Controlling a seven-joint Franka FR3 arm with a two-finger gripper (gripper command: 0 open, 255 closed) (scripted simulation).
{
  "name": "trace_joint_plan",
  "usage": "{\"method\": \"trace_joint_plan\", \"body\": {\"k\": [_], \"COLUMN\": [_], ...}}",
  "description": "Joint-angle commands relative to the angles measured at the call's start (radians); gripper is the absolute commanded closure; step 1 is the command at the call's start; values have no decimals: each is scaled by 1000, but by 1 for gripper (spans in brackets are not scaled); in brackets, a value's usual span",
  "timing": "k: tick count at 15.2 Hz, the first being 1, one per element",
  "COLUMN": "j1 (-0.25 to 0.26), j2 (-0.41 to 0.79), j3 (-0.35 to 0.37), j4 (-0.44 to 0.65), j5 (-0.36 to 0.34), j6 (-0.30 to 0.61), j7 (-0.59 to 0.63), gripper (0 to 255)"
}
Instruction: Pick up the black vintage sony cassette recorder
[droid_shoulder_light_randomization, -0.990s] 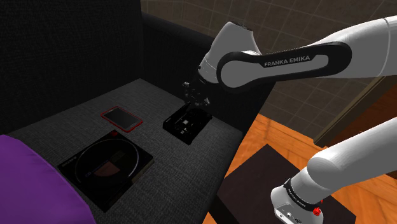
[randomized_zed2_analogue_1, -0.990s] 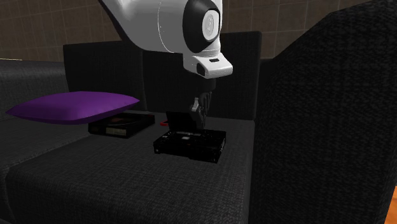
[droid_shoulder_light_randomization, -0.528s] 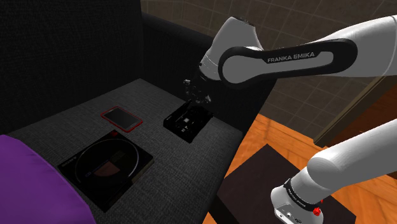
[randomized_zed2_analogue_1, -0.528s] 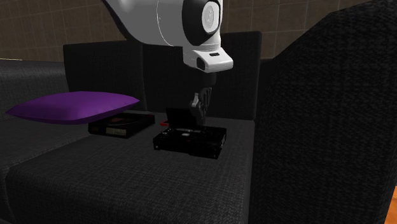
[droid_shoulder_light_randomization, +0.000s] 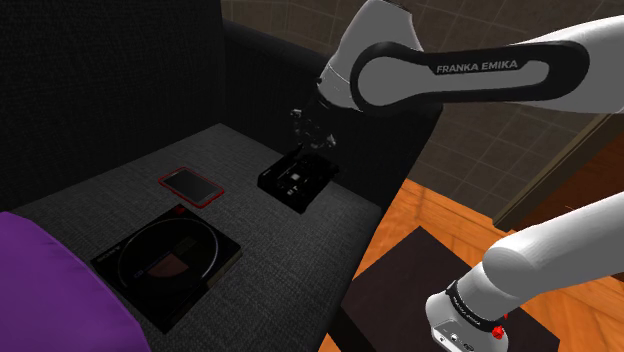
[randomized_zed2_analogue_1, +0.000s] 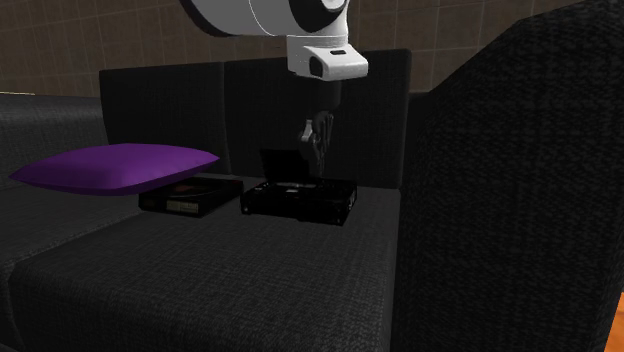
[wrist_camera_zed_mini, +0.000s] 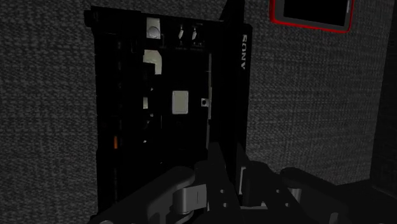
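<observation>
The black Sony cassette recorder (droid_shoulder_light_randomization: 297, 178) hangs a little above the dark sofa seat (droid_shoulder_light_randomization: 300, 270), tilted, with its lid raised (randomized_zed2_analogue_1: 281, 163). My gripper (droid_shoulder_light_randomization: 312, 143) comes down from above and is shut on the recorder's edge nearest the sofa back. In the second exterior view the recorder (randomized_zed2_analogue_1: 300, 197) sits just under the gripper (randomized_zed2_analogue_1: 313, 158), clear of the cushion below. In the wrist view the recorder (wrist_camera_zed_mini: 172, 102) stretches away from the gripper (wrist_camera_zed_mini: 216, 191), whose fingers clasp its near end; the white SONY lettering runs along one side.
A red-rimmed flat device (droid_shoulder_light_randomization: 190, 185) and a black square disc player (droid_shoulder_light_randomization: 165, 255) lie on the seat. A purple cushion (randomized_zed2_analogue_1: 115, 165) rests beyond them. The sofa back (randomized_zed2_analogue_1: 250, 100) and a tall armrest (randomized_zed2_analogue_1: 510, 180) flank the recorder. A dark stand (droid_shoulder_light_randomization: 420, 290) stands on the wooden floor.
The gripper has risen over the last second and the recorder has gone up with it, leaving the seat surface. Nothing else on the sofa has moved.
</observation>
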Motion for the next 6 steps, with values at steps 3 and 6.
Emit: {"method": "trace_joint_plan", "body": {"k": [3,6], "j1": [-1,-2], "j2": [-14,-17], "j3": [-11,-14], "j4": [44,57], "j5": [-2,-3], "j6": [-56,-71], "j7": [4,5], "gripper": [255,255]}}
